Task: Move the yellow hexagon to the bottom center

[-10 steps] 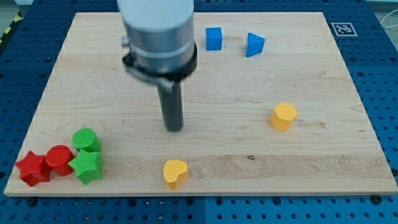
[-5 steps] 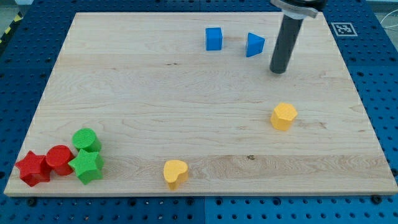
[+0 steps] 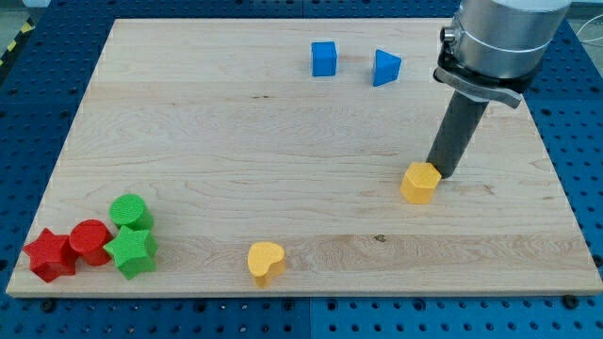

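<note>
The yellow hexagon (image 3: 420,182) lies on the wooden board (image 3: 236,141), right of centre and a little below the middle. My tip (image 3: 442,173) rests at the hexagon's upper right edge, touching it. The rod rises from there to the grey arm body (image 3: 495,38) at the view's top right.
A yellow heart (image 3: 266,261) lies near the bottom edge, left of centre. A blue cube (image 3: 324,58) and a blue triangle (image 3: 385,67) sit near the top. A red star (image 3: 49,254), a red cylinder (image 3: 90,241), a green cylinder (image 3: 129,212) and a green star (image 3: 132,250) cluster at the bottom left.
My tip has swung from the board's middle to the upper right, then down onto the yellow hexagon's upper right side. The hexagon has slid slightly left and down.
</note>
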You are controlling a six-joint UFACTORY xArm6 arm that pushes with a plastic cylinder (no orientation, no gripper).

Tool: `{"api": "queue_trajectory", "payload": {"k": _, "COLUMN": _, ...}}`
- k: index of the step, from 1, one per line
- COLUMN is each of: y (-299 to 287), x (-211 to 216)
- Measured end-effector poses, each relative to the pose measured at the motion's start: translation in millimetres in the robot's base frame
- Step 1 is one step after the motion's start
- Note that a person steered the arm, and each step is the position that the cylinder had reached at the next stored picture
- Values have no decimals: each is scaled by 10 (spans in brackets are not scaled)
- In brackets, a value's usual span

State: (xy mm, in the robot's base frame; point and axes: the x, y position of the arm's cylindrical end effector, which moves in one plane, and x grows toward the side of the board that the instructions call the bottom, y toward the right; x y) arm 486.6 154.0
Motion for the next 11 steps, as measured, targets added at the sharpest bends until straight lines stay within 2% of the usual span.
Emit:
{"api": "queue_trajectory", "payload": {"k": 4, "y": -554, "x": 138}}
{"api": "queue_trajectory", "payload": {"k": 8, "y": -154, "x": 361}}
{"api": "queue_trajectory", "payload": {"k": 11, "y": -588, "x": 624}}
